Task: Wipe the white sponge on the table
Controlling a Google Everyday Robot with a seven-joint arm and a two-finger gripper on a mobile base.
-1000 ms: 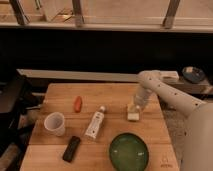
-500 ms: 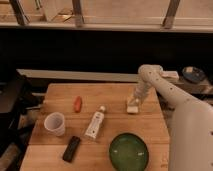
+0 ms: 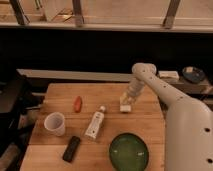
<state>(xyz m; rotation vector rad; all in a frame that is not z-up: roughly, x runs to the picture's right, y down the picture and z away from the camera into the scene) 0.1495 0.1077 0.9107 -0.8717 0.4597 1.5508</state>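
The white sponge (image 3: 126, 107) is a small white block lying on the light wooden table (image 3: 60, 95), right of centre. My gripper (image 3: 128, 100) comes down from the white arm at the right and sits directly on top of the sponge, pressing it to the tabletop. The sponge's upper part is hidden by the gripper.
A white tube with a cap (image 3: 95, 123) lies mid-table. A white cup (image 3: 55, 123) stands at the left, a red-orange item (image 3: 78, 103) behind it, a black object (image 3: 71, 148) at the front, and a green bowl (image 3: 129, 151) at the front right.
The gripper and the sponge have slid a little to the left. The other items have not moved.
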